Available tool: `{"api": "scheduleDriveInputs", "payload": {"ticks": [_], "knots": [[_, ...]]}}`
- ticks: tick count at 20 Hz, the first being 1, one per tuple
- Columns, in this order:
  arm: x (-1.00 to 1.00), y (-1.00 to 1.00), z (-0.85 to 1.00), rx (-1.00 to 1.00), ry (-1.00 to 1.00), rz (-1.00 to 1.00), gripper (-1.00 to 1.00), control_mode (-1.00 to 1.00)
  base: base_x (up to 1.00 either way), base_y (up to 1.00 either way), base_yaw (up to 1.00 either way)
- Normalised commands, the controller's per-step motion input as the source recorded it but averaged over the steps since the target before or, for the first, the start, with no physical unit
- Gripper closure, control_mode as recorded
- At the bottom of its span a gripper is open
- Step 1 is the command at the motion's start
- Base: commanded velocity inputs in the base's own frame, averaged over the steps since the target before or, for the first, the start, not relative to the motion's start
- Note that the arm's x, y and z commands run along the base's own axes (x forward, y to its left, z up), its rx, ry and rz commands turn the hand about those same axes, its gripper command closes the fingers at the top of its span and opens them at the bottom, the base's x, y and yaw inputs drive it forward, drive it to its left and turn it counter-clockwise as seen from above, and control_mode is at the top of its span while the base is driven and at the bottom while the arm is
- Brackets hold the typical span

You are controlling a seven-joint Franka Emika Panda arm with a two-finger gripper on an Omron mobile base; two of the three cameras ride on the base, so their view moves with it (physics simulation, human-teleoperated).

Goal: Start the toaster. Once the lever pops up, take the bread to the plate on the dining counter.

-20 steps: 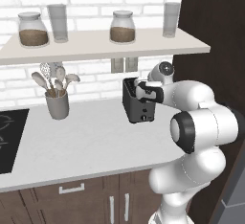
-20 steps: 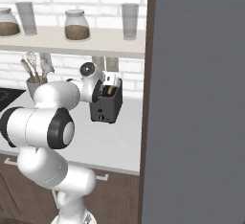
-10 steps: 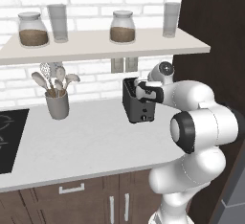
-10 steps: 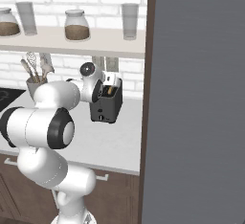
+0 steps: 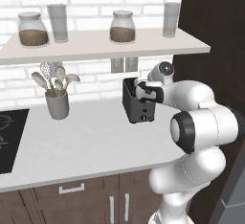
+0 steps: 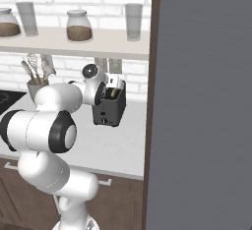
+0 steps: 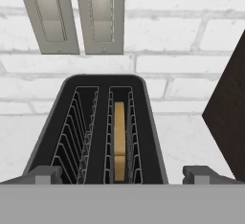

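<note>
The dark toaster (image 5: 138,107) stands on the white counter against the brick wall, also seen in the right base view (image 6: 108,112). From above, its rim (image 7: 56,117) frames two slots. The tan bread (image 7: 119,141) sits down in the right slot, and its top edge shows (image 6: 114,94) from the side. My gripper (image 7: 122,173) hovers over the toaster's front end, open, its fingertips (image 7: 44,173) spread narrower than the toaster. The hand (image 5: 146,91) sits right at the toaster's top front. The plate and the dining counter are out of view.
A grey utensil holder (image 5: 57,104) stands left of the toaster, with a black cooktop (image 5: 9,137) beyond it. A shelf (image 5: 100,43) with jars and glasses hangs overhead. A tall dark panel (image 6: 206,101) closes off the right. Two wall switches (image 7: 76,15) sit behind the toaster.
</note>
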Motion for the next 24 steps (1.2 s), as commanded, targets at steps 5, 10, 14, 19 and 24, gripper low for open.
{"api": "scheduleDriveInputs", "payload": {"ticks": [5,10,14,19,24], "knots": [[0.00,0.00,0.00,0.00,0.00,0.00,-1.00,-1.00,0.00,0.00,0.00],[0.00,0.00,0.00,0.00,0.00,0.00,-1.00,-1.00,0.00,0.00,0.00],[0.00,0.00,0.00,0.00,0.00,0.00,-1.00,-1.00,0.00,0.00,0.00],[0.00,0.00,0.00,0.00,0.00,0.00,-1.00,-1.00,0.00,0.00,0.00],[0.00,0.00,0.00,0.00,0.00,0.00,-1.00,-1.00,0.00,0.00,0.00]]}}
